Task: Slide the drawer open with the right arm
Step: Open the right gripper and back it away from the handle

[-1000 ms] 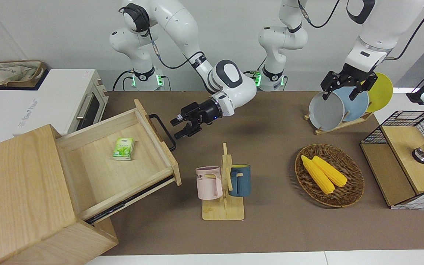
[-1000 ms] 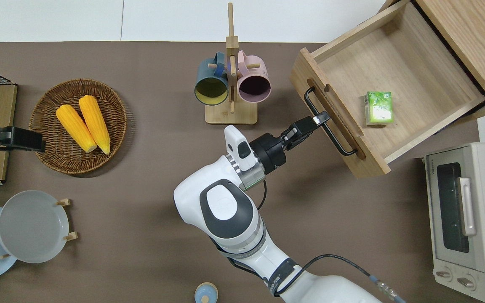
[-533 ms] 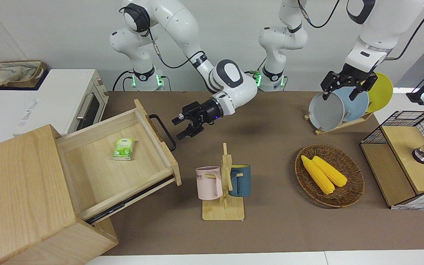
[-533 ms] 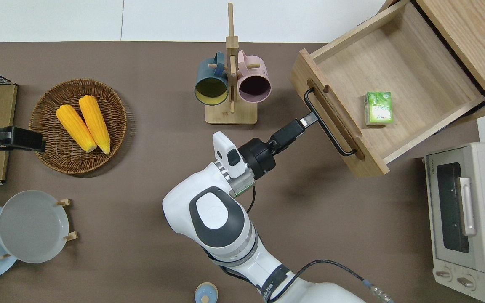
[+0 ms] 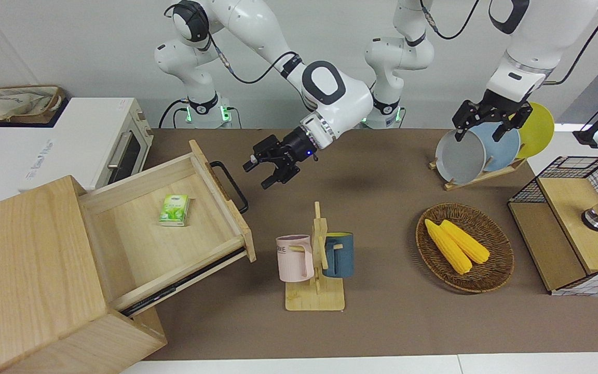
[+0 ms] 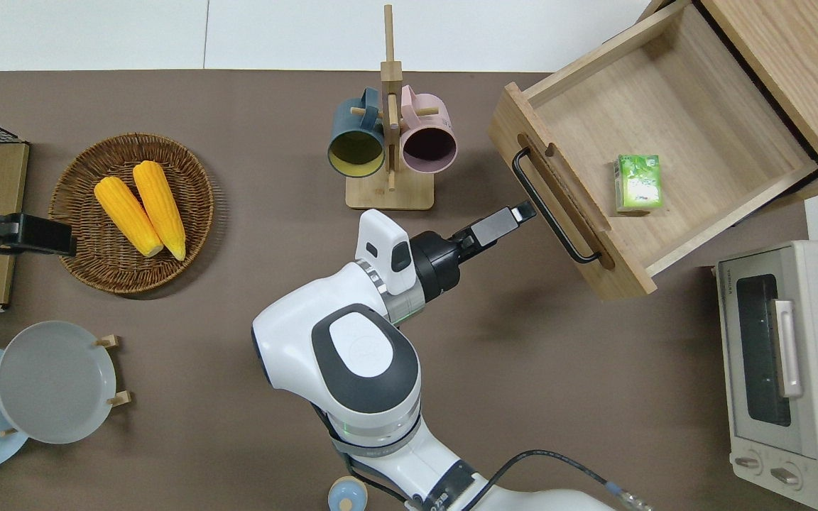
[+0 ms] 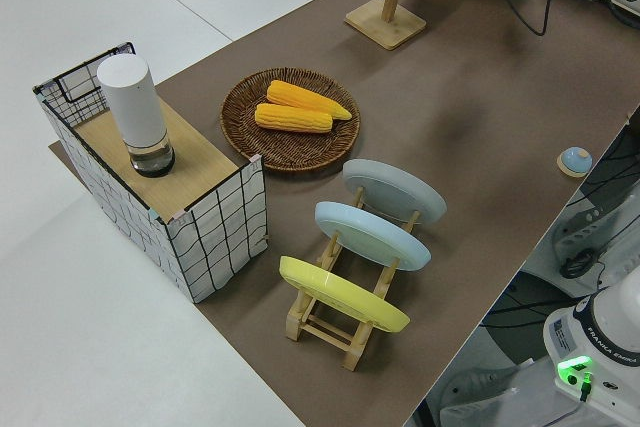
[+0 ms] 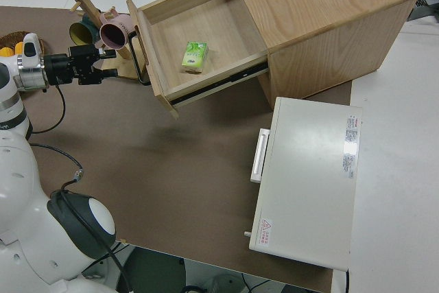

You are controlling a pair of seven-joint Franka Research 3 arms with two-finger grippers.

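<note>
Jaws of the right gripper (image 5: pixel 266 173) stand apart with nothing between them, hanging just beside the black bar handle (image 5: pixel 230 185) without touching it.

Going left to right across the front view: a pale wooden cabinet (image 5: pixel 24 270) fills the lower left corner, with a white toaster oven (image 5: pixel 78 143) above it at the upper left. The drawer (image 5: pixel 166 236) is pulled well out of the cabinet toward the centre of the frame, and a small green carton (image 5: pixel 175 210) lies flat on its floor. The right gripper is next, a little left of centre, in the upper half of the frame. Below it, at lower centre, a wooden mug stand (image 5: pixel 318 262) carries a pink mug (image 5: pixel 295 258) and a dark blue mug (image 5: pixel 338 254). Right of centre, a wicker basket (image 5: pixel 496 272) holds two corn cobs (image 5: pixel 457 245) on the brown worktop (image 5: pixel 382 322). At the upper right the left gripper (image 5: pixel 490 124) is parked, its jaws apart and holding nothing.
</note>
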